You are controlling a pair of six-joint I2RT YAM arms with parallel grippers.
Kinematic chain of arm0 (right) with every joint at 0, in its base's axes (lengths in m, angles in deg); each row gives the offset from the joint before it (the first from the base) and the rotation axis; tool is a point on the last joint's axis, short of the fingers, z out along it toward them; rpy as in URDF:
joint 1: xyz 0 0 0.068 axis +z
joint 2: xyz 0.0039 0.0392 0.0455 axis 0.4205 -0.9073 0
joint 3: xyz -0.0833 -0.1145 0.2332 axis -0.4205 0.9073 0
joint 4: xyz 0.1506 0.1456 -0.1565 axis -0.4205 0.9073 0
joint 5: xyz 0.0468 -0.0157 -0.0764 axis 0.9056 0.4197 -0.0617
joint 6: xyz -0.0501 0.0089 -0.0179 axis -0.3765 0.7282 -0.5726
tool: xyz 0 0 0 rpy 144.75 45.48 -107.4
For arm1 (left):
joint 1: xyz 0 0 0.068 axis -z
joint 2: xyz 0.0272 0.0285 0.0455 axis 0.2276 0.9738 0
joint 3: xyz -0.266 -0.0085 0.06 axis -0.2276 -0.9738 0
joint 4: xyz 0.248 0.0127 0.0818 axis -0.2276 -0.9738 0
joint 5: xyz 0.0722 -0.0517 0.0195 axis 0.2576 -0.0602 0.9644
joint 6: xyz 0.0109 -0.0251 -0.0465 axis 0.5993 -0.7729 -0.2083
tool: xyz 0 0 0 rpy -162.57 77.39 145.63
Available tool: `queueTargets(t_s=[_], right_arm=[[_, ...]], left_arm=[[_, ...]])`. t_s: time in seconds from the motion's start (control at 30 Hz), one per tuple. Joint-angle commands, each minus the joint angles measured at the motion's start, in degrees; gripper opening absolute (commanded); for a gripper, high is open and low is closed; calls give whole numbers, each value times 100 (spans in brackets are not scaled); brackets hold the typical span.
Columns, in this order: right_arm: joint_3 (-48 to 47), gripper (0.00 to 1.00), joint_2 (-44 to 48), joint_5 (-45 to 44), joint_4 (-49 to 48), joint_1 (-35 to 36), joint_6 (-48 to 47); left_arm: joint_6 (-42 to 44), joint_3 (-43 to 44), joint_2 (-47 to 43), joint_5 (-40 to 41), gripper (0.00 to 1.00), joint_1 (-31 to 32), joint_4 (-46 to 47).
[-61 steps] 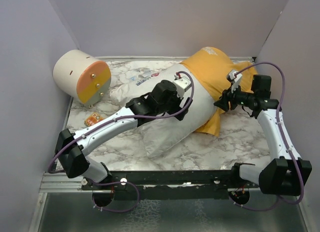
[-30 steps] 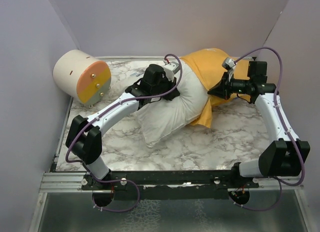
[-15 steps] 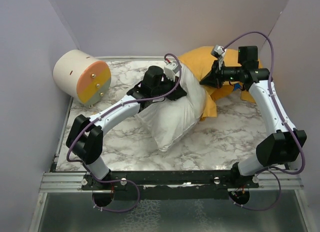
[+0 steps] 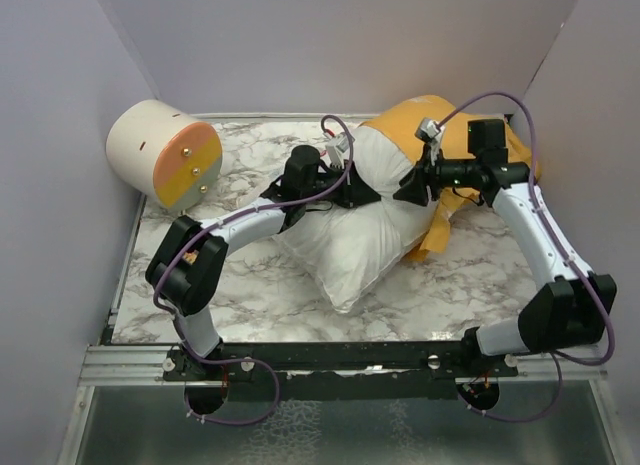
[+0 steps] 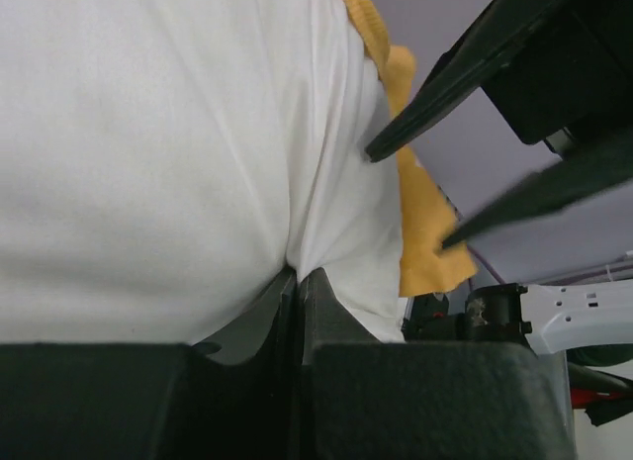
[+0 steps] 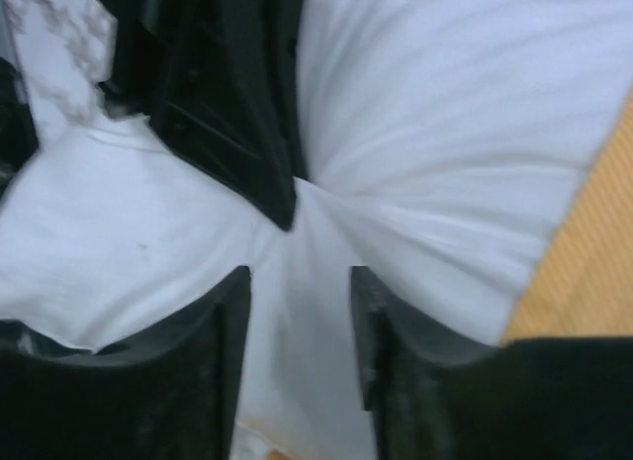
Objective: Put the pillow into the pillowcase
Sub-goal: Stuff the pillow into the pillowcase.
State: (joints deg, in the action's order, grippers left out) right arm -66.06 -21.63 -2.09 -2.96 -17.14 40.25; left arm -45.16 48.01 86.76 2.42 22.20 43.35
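Not done yet: pillow (image 4: 360, 240) only partly in
Most is left outside the case (image 4: 412, 122); it's pinched by left gripper (image 5: 298, 277), right gripper (image 6: 300, 282) held half-open.

white arms (image 4: 245, 225), black joints (image 4: 186, 270) (purple cables (image 4: 350, 150))

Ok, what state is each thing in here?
Pillow: far end in the pillowcase, most of it out.
Pillowcase: bunched over the pillow's far end.
Left gripper: shut on pillow fabric.
Right gripper: open, at the pillow.
Cylinder: lying on its side.
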Motion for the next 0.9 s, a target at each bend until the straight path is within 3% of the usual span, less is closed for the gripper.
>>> queueTargets(t_s=[0.0,0.07,0.2,0.3,0.43,0.63,0.87], right_arm=[[441,55,1357,755,-117,-394,-69],[722,62,1822,922,-107,-758,-40],[1497,65,2477,650,-315,-1482,434],[2081,65,2664,362,-626,-2049,1072],[2872,64,2795,950,-1522,-2709,2277],[3573,69,2829,1305,-2556,-2785,3747],[3861,73,2094,1023,-2771,-2785,4111]], left_arm=[[-225,-158,437,-45,0,-66,383],[-306,-190,533,-79,0,-100,511],[-467,-277,639,-159,0,-159,755],[-477,-268,645,-213,0,-177,791],[-473,-197,630,-266,0,-178,791],[-497,-182,597,-297,0,-178,800],[-543,-48,530,-373,0,-161,755]])
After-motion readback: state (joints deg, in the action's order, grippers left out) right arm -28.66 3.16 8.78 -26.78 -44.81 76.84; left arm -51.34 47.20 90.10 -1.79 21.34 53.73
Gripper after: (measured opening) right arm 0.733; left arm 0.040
